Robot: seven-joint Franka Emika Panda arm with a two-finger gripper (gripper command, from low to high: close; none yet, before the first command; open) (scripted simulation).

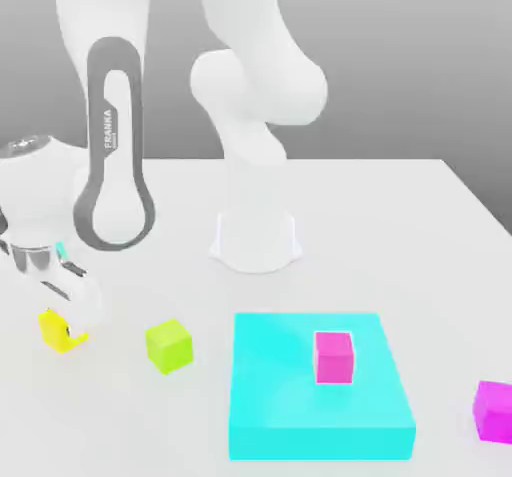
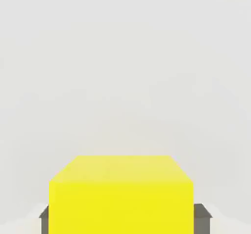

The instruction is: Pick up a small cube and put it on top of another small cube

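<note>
Four small cubes sit on the white table [image 1: 400, 225], and you work the leftmost one. At the exterior view's far left, your gripper [image 1: 72, 317] is down at the tabletop with its jaws closed onto the yellow cube [image 1: 55, 328]; in the hand view the yellow cube [image 2: 120, 195] sits between the two dark fingers [image 2: 202, 217], one against each side face. The cube appears to rest on the table, not lifted yet.

Just right of it, near but apart, stands the lime-green cube [image 1: 169, 344]. Further right lies the flat cyan block [image 1: 300, 405] with a magenta cube [image 1: 334, 356] on top, and at the right edge a second magenta cube [image 1: 494, 410] sits alone on the table.

You should watch the grip: the fingers look low and at the near end of the cube, so it may pivot or slip as you raise it. A low carry rightward could clip the lime-green cube. Releasing off-centre would let the yellow cube topple off whichever cube you choose.
</note>
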